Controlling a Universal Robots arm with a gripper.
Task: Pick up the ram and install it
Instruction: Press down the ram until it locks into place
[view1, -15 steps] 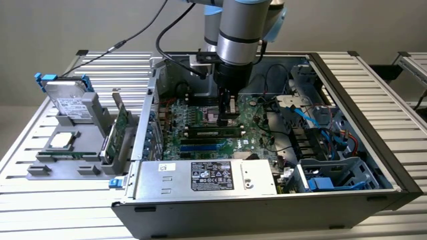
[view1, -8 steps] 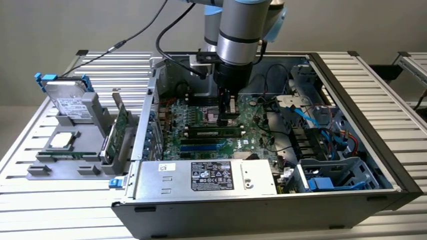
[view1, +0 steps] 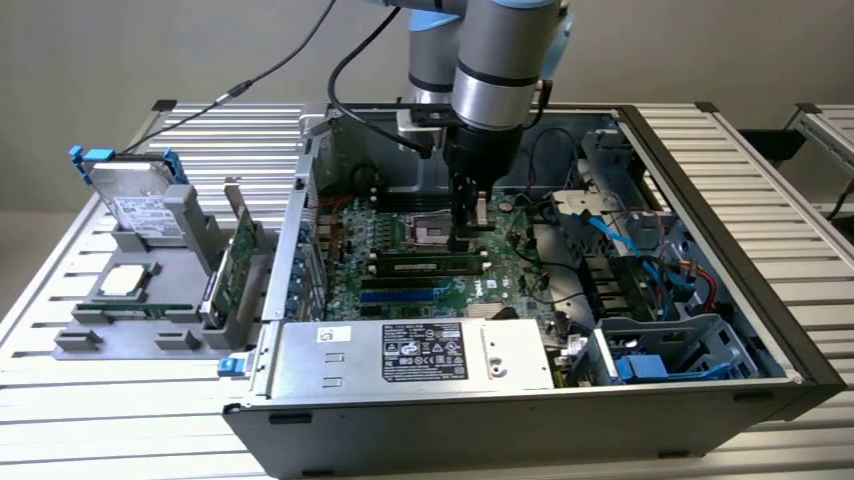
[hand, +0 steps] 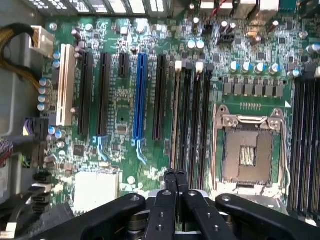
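Slatted metal table carries an open computer case. Inside it, the ram sits upright in a motherboard slot. The gripper is pinched shut and empty over one end of it.

Matt black claw, glossy green motherboard, ribbed bare-metal table

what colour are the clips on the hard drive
The clips are blue, best in the exterior view.

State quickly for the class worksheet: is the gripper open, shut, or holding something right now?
Gripper: fingers shut, nothing visible held between them, tips down at the slots of the motherboard.
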